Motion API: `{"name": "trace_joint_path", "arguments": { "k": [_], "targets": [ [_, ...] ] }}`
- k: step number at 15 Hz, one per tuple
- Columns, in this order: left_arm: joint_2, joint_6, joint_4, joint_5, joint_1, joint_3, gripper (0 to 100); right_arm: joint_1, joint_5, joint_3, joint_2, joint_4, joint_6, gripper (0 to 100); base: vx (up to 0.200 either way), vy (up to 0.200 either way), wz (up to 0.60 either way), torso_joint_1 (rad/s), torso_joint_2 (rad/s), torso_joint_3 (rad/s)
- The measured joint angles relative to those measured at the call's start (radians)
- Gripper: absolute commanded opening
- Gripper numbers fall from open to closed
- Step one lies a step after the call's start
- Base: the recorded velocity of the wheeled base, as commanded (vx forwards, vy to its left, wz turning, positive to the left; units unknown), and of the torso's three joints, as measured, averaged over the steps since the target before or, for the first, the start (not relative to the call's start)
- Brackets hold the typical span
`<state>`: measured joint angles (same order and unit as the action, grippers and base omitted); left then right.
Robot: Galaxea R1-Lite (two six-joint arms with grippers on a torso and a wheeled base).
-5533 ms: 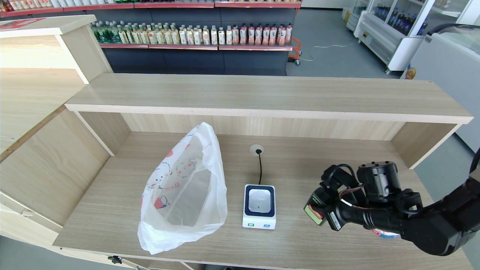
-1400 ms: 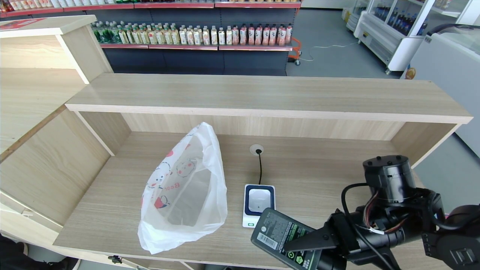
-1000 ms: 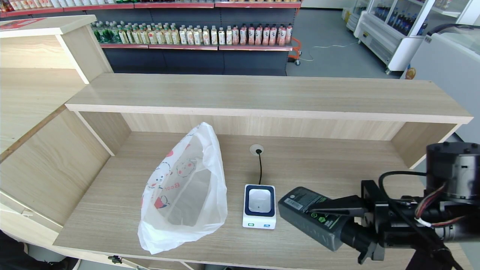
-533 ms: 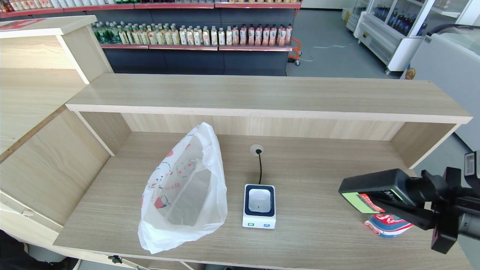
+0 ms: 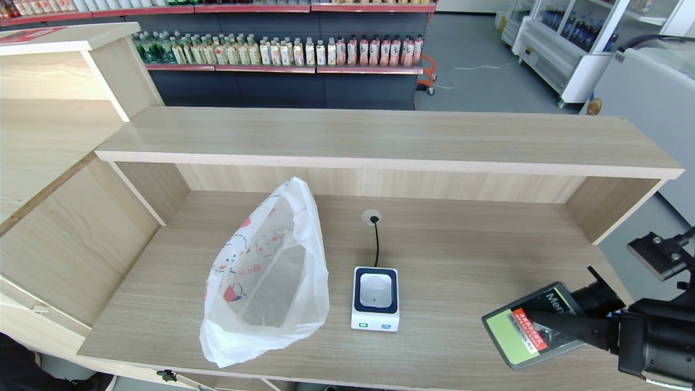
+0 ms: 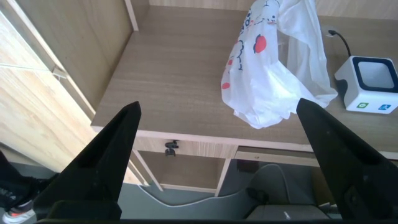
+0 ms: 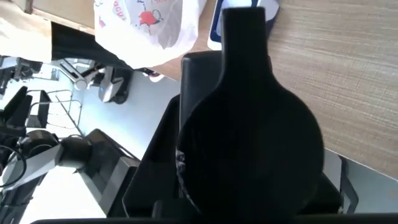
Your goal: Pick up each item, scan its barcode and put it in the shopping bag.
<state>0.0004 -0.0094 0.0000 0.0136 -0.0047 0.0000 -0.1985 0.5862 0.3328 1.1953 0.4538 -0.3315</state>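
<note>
My right gripper (image 5: 548, 327) is shut on a dark box (image 5: 524, 332) with a green and red label, held over the counter's front right corner with the label facing up. In the right wrist view the box (image 7: 196, 81) lies under one finger (image 7: 245, 37). The white scanner (image 5: 375, 298) sits mid-counter, well left of the box. The white printed shopping bag (image 5: 266, 277) stands open to the scanner's left. My left gripper (image 6: 217, 155) is open and empty, in front of and above the counter's front edge, with the bag (image 6: 273, 68) and scanner (image 6: 370, 84) beyond it.
The wooden counter (image 5: 461, 244) has a raised shelf (image 5: 380, 136) along the back and side walls at both ends. The scanner's black cable (image 5: 376, 241) runs to a hole in the counter behind it.
My right gripper swung the box from beside the scanner out to the right, and raised it near the front right corner, label up. A red and blue packet seen half a second ago is now covered.
</note>
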Motion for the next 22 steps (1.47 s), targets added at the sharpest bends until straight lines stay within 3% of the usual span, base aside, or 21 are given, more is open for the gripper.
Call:
{"name": "trace_joint_path", "arguments": {
  "k": [10,18,22],
  "targets": [
    [0.0,0.0,0.0,0.0,0.0,0.0,100,-0.001,-0.004,-0.004,0.035,-0.002,-0.019,0,0.0,0.0,0.0,0.0,0.0,0.0],
    [0.0,0.001,0.0,0.0,0.0,0.0,100,0.001,-0.015,0.01,0.056,0.004,-0.016,0,0.0,0.2,0.0,0.001,0.0,0.002],
    [0.0,0.002,0.0,0.0,-0.001,0.0,100,0.002,-0.12,0.072,0.162,0.022,0.083,0,0.0,0.05,0.0,0.001,0.0,0.001]
  ]
}}
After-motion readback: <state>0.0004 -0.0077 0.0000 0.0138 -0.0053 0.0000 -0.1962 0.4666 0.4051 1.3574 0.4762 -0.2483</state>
